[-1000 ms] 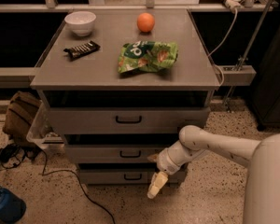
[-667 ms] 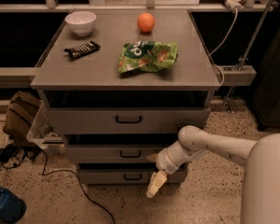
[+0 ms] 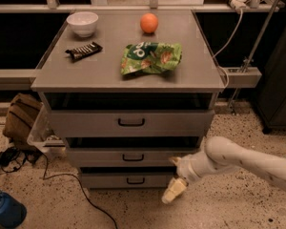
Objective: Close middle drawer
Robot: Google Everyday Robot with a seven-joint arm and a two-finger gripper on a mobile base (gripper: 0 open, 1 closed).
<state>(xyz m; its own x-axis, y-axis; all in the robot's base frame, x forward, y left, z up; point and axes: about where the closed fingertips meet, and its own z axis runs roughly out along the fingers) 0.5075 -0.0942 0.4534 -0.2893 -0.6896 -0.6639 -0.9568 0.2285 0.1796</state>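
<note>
Big grey cabinet [image 3: 100, 78] here, the arm [image 3: 248, 159] reaching in low from the right. The middle drawer [image 3: 100, 156] is shut. The gripper [image 3: 174, 176] sits at its right front corner, fingers spread and empty, probably backing away from it.

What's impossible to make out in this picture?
Camera view:
- Inside of the middle drawer: hidden behind its shut front.
- Whether the pincer, at that drawer's right front corner, touches it: its wrist blocks the contact.
- Rest of the arm: cut off by the right edge.
</note>
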